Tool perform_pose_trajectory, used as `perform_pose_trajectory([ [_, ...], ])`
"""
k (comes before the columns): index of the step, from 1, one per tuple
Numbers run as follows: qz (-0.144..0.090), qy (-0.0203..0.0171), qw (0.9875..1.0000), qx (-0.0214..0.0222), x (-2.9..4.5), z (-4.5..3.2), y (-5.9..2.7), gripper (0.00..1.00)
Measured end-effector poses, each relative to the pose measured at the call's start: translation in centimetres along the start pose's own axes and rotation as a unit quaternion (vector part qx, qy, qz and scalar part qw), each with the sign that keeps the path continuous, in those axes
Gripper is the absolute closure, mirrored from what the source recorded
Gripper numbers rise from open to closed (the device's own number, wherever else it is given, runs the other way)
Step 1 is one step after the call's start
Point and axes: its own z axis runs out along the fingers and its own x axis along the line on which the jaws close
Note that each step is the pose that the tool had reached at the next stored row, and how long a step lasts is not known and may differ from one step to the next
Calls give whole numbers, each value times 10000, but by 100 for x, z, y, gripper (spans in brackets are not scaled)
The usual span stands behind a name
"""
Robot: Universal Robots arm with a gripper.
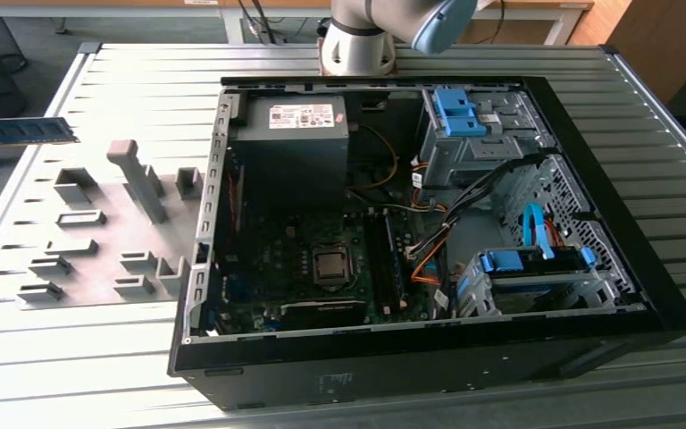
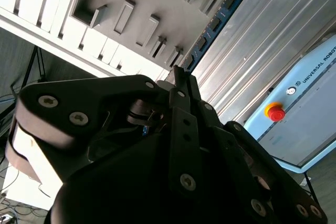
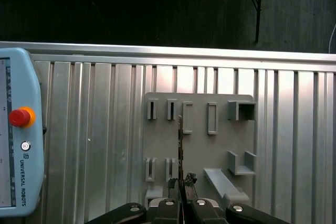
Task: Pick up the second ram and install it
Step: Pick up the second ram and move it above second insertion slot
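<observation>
The second ram point(image 1: 19, 131) is a thin blue-green stick with dark chips, hanging in the air at the exterior view's far left, above the table's edge. In the first wrist view I see it edge-on as a narrow strip point(image 3: 180, 142) over the grey fixture plate point(image 3: 199, 145). My gripper point(image 3: 181, 184) is shut on its near end. In the second wrist view the stick point(image 2: 216, 20) reaches out from my black fingers point(image 2: 185, 85) toward the plate's slots point(image 2: 152, 30).
An open black computer case point(image 1: 665, 295) lies on the ribbed metal table point(image 1: 140, 80), with its motherboard point(image 1: 307, 259) and memory slots point(image 1: 384, 255) showing. The grey fixture plate point(image 1: 93, 232) lies to the exterior view's left of it. A light-blue teach pendant point(image 3: 18, 135) rests beside the plate.
</observation>
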Motion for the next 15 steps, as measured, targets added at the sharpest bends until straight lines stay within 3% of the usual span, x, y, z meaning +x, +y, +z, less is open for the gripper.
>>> perform_pose_trajectory([
  [15,0,0,10000,0,1,-2,-47,86],
])
